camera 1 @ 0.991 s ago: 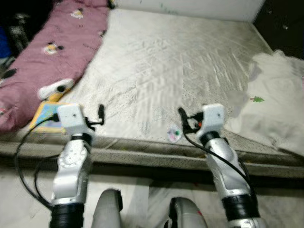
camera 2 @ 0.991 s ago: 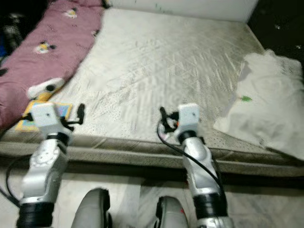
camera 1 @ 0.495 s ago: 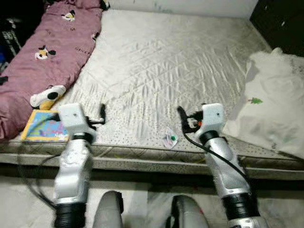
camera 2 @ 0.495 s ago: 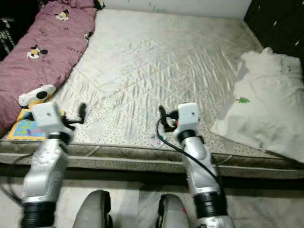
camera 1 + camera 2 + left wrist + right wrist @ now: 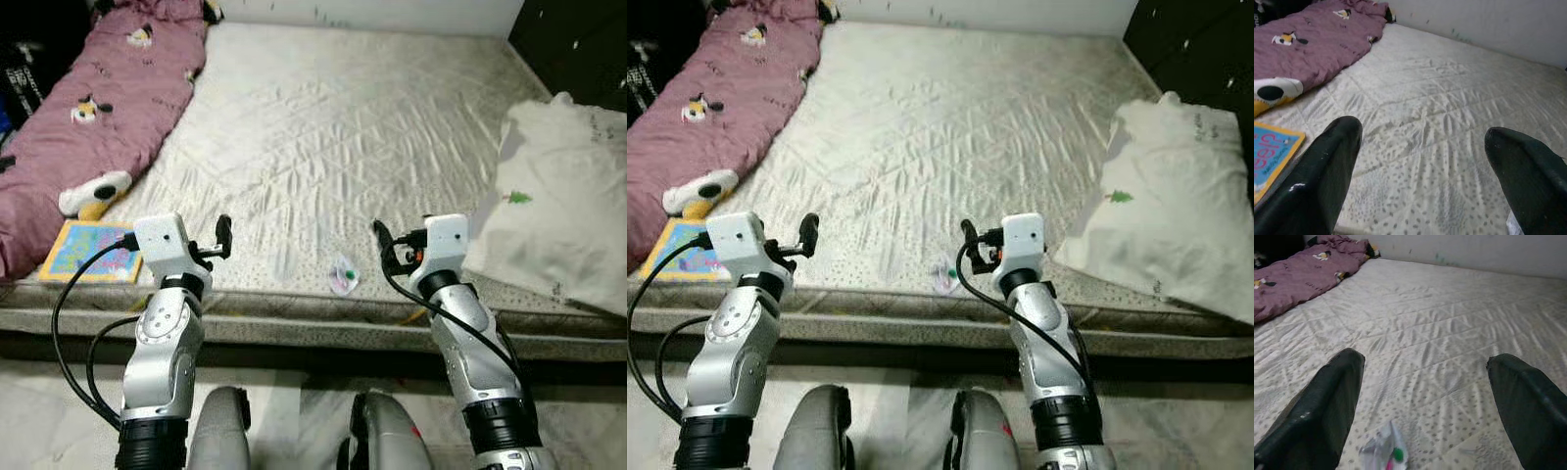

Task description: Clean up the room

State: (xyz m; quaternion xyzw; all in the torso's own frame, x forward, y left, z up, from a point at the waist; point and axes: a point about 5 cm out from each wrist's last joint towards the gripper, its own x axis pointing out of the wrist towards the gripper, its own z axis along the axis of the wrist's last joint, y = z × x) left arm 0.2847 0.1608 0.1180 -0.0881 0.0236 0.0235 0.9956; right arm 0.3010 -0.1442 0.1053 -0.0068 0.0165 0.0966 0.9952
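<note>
Judging from these views, you have hardly begun: the crumpled wrapper lies low in the centre on the bed, the book at lower left, while left end effector and right end effector hover spread and empty.

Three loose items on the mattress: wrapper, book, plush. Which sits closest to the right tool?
The crumpled wrapper, at the near mattress edge just left of the right tool. The book and the plush lie at the far left, beyond the left tool.

mattress holds quilt, book, wrapper, pillow.
</note>
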